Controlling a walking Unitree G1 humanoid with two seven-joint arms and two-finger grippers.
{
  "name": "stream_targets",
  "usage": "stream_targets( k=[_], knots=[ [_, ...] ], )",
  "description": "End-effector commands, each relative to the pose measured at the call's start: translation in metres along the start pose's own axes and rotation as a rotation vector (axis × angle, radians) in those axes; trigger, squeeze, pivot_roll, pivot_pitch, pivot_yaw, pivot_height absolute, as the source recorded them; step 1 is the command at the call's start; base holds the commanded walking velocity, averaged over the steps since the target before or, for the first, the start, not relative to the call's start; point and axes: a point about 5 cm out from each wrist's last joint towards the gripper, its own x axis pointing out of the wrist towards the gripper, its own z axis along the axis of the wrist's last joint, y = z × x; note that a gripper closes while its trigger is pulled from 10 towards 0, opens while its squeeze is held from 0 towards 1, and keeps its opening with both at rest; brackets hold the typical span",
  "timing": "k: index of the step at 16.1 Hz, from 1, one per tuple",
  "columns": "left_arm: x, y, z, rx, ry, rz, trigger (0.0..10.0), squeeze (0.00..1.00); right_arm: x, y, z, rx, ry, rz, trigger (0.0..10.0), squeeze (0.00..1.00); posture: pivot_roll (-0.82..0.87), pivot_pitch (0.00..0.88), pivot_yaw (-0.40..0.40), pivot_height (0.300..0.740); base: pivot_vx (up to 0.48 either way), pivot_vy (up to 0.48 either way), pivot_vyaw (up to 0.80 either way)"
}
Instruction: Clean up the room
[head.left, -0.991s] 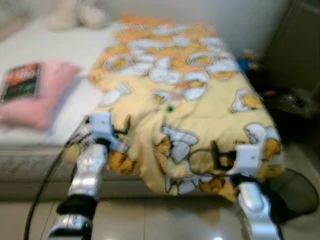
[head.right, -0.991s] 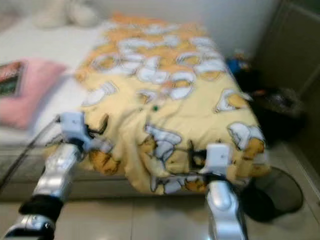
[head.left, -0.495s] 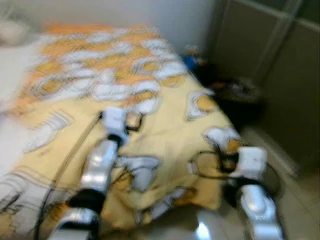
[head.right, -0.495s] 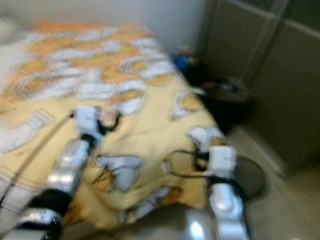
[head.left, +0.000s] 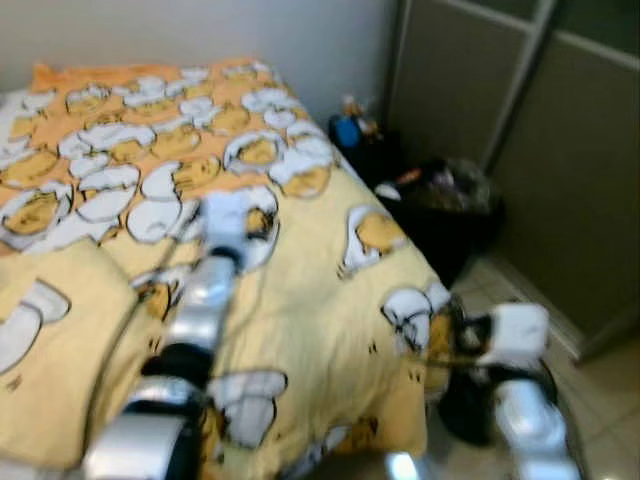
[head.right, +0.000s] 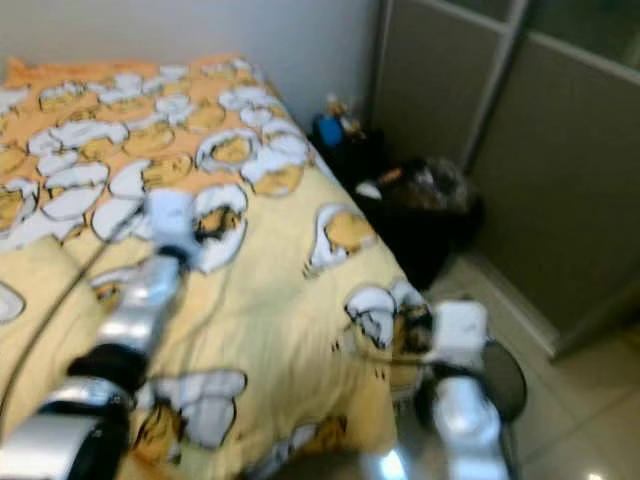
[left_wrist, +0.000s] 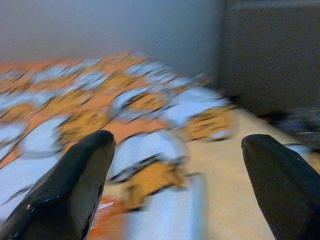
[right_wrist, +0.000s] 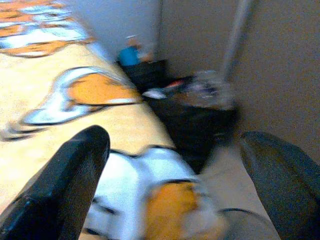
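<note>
A yellow duvet (head.left: 310, 290) printed with white and orange cartoon figures covers the bed. My left gripper (left_wrist: 180, 145) hovers over the duvet's middle, open, with nothing between its black fingers (left_wrist: 75, 180). My right gripper (right_wrist: 175, 145) hangs at the bed's near right corner, above the floor. It is open too, and looks past the duvet edge toward a black bin (right_wrist: 192, 112). In the head views the left arm (head.left: 200, 310) reaches across the bed and the right wrist (head.left: 515, 335) sits beside the corner.
A black bin (head.left: 440, 200) stuffed with rubbish stands between the bed and grey sliding doors (head.left: 570, 170). Blue items (head.left: 347, 130) sit in the corner by the wall. A dark round object (head.right: 505, 380) lies on the tiled floor under my right arm.
The camera has swung right: the pink pillow and white sheet have left the picture, and the bin and sliding doors now show more fully. Both arms have moved.
</note>
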Motion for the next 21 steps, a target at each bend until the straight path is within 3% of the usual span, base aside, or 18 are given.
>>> stream_targets(
  k=[1,4,5,7,8,10,13,14,19,21],
  knots=[
    [0.002,-0.003,-0.002,-0.015,0.019,0.013,10.0,0.0,-0.002,-0.004,0.004,-0.022,-0.013,0.014,10.0,0.0,-0.09,0.0,0.032,0.74,0.0,0.476,0.0],
    [0.001,-0.006,-0.011,-0.012,0.069,0.007,10.0,0.0,-0.005,-0.001,0.006,-0.019,-0.021,0.039,10.0,0.0,-0.1,0.0,0.035,0.74,0.0,0.0,0.65],
    [0.001,-0.008,-0.013,0.023,0.09,-0.008,10.0,0.0,-0.006,-0.001,0.005,-0.018,-0.008,0.034,10.0,0.0,-0.1,0.0,0.034,0.74,0.0,0.0,0.49],
    [0.006,-0.016,-0.017,0.218,0.17,-0.073,10.0,0.0,-0.013,0.001,0.001,-0.024,0.012,0.044,10.0,0.0,-0.12,0.0,0.035,0.74,0.0,0.0,0.0],
    [0.009,-0.013,-0.015,0.234,0.184,-0.054,10.0,0.0,-0.017,0.002,0.0,-0.024,0.018,0.05,10.0,0.0,-0.13,0.0,0.039,0.74,0.0,0.0,0.0],
    [0.016,-0.007,-0.003,0.218,0.165,-0.03,10.0,0.0,-0.026,0.004,-0.004,-0.028,0.033,0.071,10.0,0.0,-0.14,0.0,0.042,0.74,0.0,0.0,0.0],
    [0.02,-0.005,-0.002,0.231,0.212,0.015,10.0,0.0,-0.039,0.012,-0.005,-0.039,0.056,0.144,10.0,0.0,-0.17,0.0,0.034,0.74,0.0,0.0,0.0],
    [0.02,0.008,-0.006,0.225,0.26,0.106,10.0,0.0,-0.05,0.017,-0.004,-0.061,0.07,0.191,10.0,0.0,-0.19,0.0,0.027,0.74,0.0,0.0,0.0],
    [0.006,0.038,-0.028,0.213,0.37,0.203,10.0,0.0,-0.075,0.017,-0.004,-0.072,0.114,0.249,10.0,0.0,-0.22,0.035,0.009,0.74,0.0,0.0,0.0],
    [-0.008,0.034,-0.054,0.063,0.496,0.177,10.0,0.0,-0.078,0.024,-0.004,-0.076,0.128,0.296,10.0,0.0,-0.21,0.026,0.002,0.74,0.0,0.0,0.0]
  ],
)
